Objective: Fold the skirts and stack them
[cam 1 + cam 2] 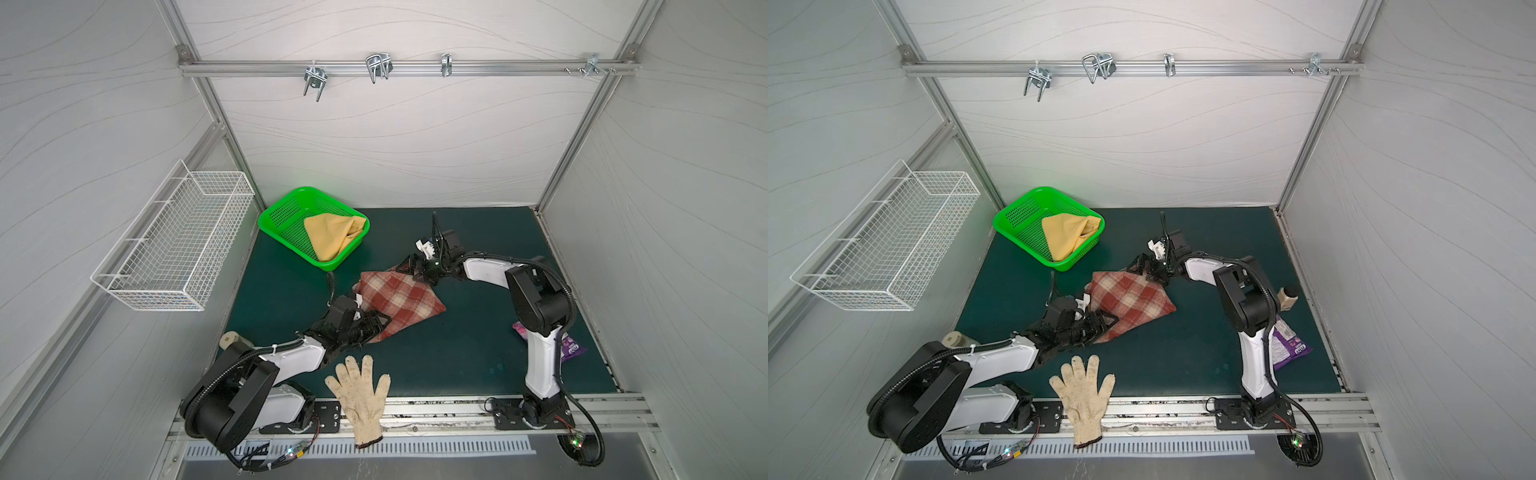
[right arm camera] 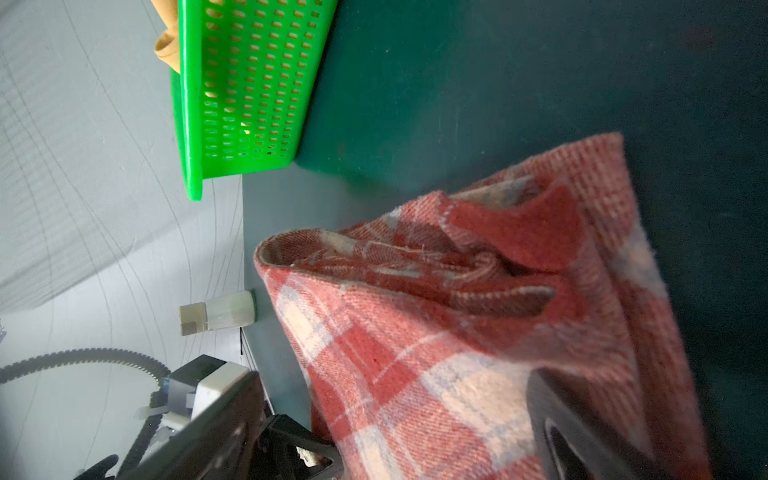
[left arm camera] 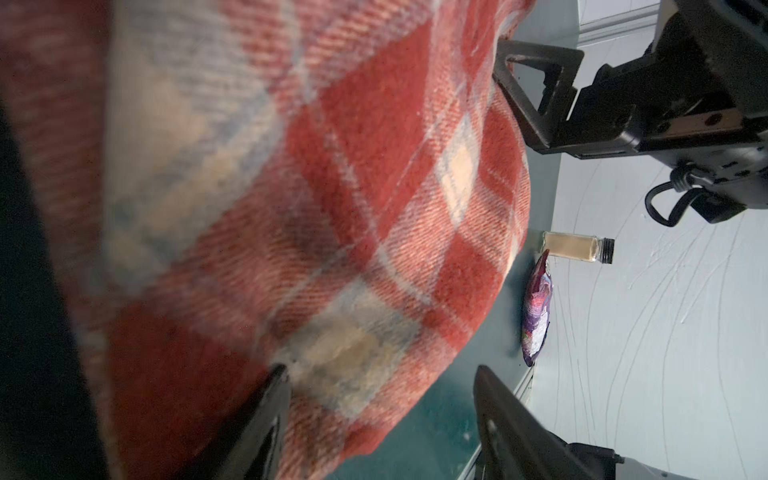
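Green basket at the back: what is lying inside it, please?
Inside the green basket lies the mustard-yellow skirt, loosely bunched toward the right side. Elsewhere the perforated floor is bare. Whether anything lies under the cloth cannot be seen.

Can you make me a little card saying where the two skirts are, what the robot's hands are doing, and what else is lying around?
Plaid skirt: crumpled on the dark mat, mid-table
Yellow skirt: bunched in the green basket, far left
Left hand: open, at the plaid skirt's near edge
Right hand: open, at its far edge
Other things: glove at front edge, purple packet on right
Stacked: not yet
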